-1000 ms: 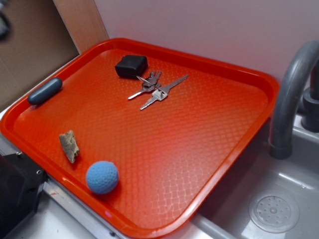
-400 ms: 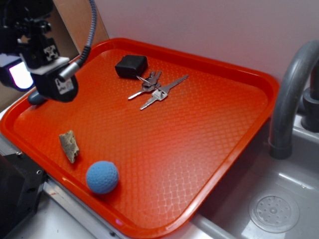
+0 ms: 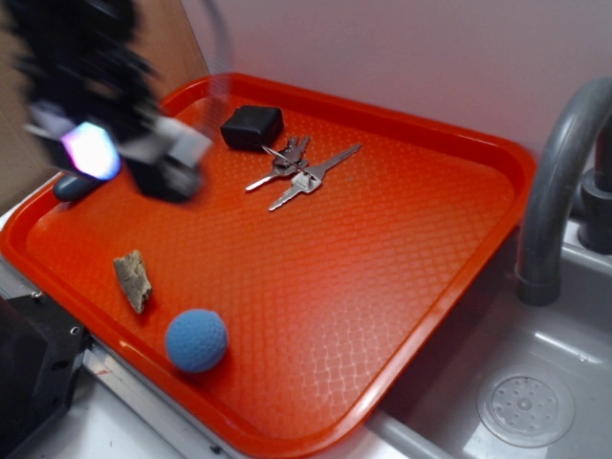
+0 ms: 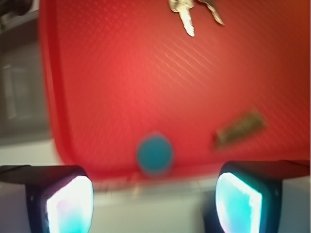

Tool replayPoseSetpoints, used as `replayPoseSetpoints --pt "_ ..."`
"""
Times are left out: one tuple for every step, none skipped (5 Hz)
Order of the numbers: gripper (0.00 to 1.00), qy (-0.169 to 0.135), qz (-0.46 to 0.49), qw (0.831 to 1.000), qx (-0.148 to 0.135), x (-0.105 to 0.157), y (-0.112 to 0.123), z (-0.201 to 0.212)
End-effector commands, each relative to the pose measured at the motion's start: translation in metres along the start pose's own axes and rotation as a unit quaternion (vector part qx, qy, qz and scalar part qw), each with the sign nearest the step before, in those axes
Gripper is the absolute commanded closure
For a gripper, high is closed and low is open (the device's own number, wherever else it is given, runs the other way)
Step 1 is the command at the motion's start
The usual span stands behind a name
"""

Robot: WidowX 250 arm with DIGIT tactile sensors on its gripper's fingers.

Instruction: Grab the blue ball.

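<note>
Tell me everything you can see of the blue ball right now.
The blue ball is small, round and light blue, with a rough, foam-like dimpled surface. It rests free on the red tray near its front rim, just right of a brownish scrap without touching it. The gripper is open, fingers apart, away from the ball; nothing grips it.

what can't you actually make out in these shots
- Claw: in the exterior view motion blur smears it; in the wrist view only two glowing finger pads show, cut off by the bottom edge.
- Dark blue-grey capsule: mostly hidden behind the blurred arm, exterior view.
- Small round light-blue ball: surface texture lost to blur in the wrist view.
- Metal keys: cropped by the wrist view's top edge.
</note>
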State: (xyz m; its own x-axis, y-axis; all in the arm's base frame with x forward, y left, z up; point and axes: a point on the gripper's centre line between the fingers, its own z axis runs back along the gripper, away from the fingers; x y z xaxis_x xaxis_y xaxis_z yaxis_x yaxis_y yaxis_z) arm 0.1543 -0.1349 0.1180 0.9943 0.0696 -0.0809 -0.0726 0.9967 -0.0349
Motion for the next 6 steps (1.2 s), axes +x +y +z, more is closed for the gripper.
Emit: replayPoseSetpoints --pt "0.0 0.039 -0.065 0.997 -0.021 -0.009 -0.002 -0.066" --pt "0.0 0.065 -0.077 0.994 -0.031 -0.021 0.009 -0.061" --pt "0.0 0.077 -0.08 0.993 -0.041 -0.026 0.018 -0.062" --pt "0.0 0.086 -0.085 0.992 -0.017 -0.029 0.021 -0.078" --pt "0.0 0.065 -0.141 0.985 -0.081 -0.032 0.013 -0.102" --pt "0.0 0.07 -0.174 0.978 -0.095 -0.033 0.007 -0.103"
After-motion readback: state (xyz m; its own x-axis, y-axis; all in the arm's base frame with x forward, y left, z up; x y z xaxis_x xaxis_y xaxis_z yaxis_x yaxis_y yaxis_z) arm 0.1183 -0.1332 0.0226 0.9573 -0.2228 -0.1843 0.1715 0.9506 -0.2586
